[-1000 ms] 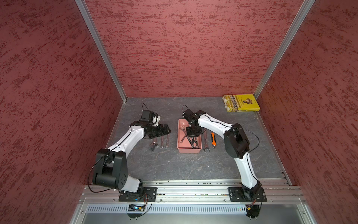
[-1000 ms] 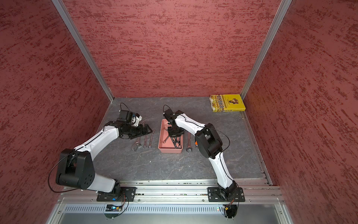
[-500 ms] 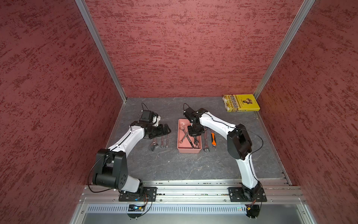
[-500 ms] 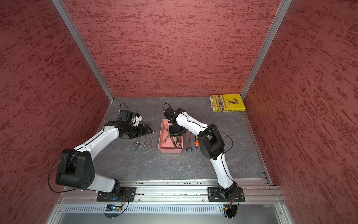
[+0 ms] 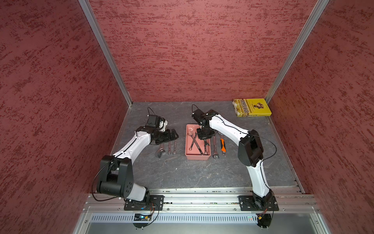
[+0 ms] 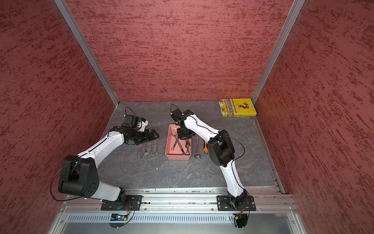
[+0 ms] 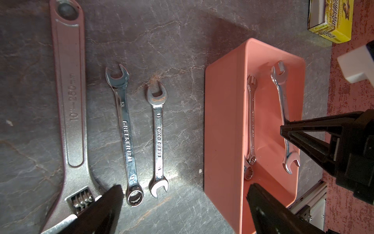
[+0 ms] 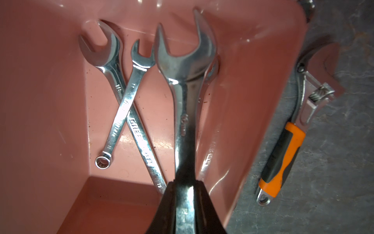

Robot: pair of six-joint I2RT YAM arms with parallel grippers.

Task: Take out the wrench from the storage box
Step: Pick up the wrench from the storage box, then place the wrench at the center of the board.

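Note:
The salmon-pink storage box [image 5: 198,157] [image 6: 178,157] stands mid-table. My right gripper [image 5: 205,139] [image 8: 185,182] hangs over its right half, shut on the shank of a silver open-end wrench [image 8: 185,91] [image 7: 280,91]. The wrench points along the box, and its head looks raised off the floor. Two smaller wrenches [image 8: 121,105] [image 5: 194,141] lie crossed on the box floor [image 8: 101,202]. My left gripper [image 5: 174,134] [image 7: 184,189] is open and holds nothing. It hovers left of the box wall [image 7: 222,121], over a row of tools.
Left of the box lie a big adjustable wrench [image 7: 68,101] and two small wrenches [image 7: 125,125] [image 7: 158,131]. To its right lie a long wrench [image 5: 214,147] and an orange-handled adjustable wrench [image 8: 283,145]. A yellow book [image 5: 252,107] sits at the back right. Red walls enclose the table.
My right gripper has lifted slightly and drawn back over the box with the wrench still in it. The left arm has not moved.

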